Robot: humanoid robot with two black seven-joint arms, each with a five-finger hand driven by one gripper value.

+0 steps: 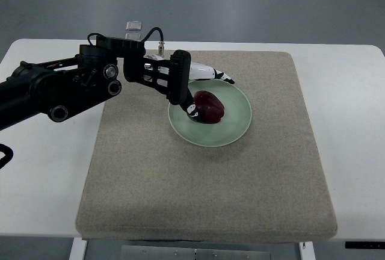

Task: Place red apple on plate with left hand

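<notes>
White surface [349, 91], beige mat [204, 182]: we find the red apple [209, 107] resting on the green plate [234, 130]; left hand [195, 88] loosely open beside it, withdrawal pending

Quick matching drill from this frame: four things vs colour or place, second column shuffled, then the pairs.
Things:
1. apple
2. plate
3. mat
4. left hand

Descriptions:
A. beige, covering the white table
B. pale green, on the mat
C. dark red, on the plate
D. over the plate's rim, beside the apple

Pairs: 1-C, 2-B, 3-A, 4-D
</notes>
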